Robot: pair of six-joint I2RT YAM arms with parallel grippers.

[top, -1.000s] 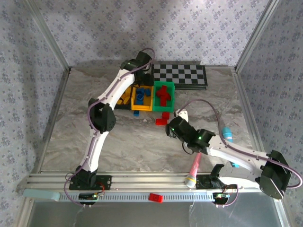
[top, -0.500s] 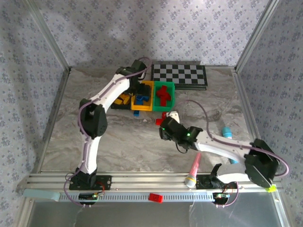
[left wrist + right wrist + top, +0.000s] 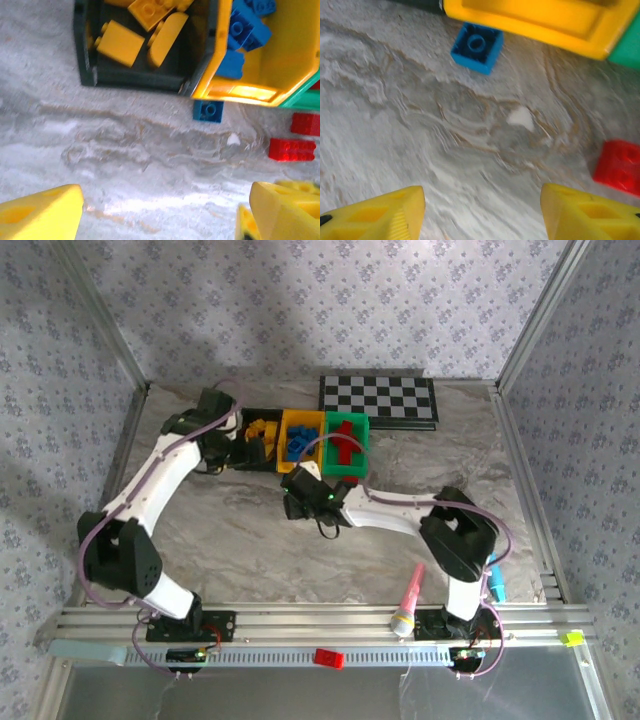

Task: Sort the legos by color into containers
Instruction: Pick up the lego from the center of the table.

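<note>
Three bins stand in a row at the far side of the table (image 3: 200, 530), each touching the next. The black bin (image 3: 80, 50) is on the left, the yellow bin (image 3: 292, 57) in the middle and the green bin (image 3: 364, 445) on the right. The black bin holds yellow bricks (image 3: 120, 44), the yellow bin holds blue bricks (image 3: 247, 30), and the green bin holds red ones.

A loose blue brick (image 3: 208, 111) lies on the table (hollow underside up) just in front of the yellow bin's near corner, next to the black bin. Two loose red bricks (image 3: 291, 149) lie further right, in front of the green bin.

The left gripper (image 3: 160, 215) hovers over bare table in front of the black bin. Its yellow fingers (image 3: 42, 215) are spread wide with nothing between them. The right gripper (image 3: 482, 215) is also spread wide and empty. It hangs over the table just short of the loose blue brick, which lies straight ahead. From above, the right arm stretches across to meet the left in front of the bins.

A checkerboard (image 3: 380, 400) lies behind the green bin. A pink marker (image 3: 410, 592) rests near the table's near edge.
</note>
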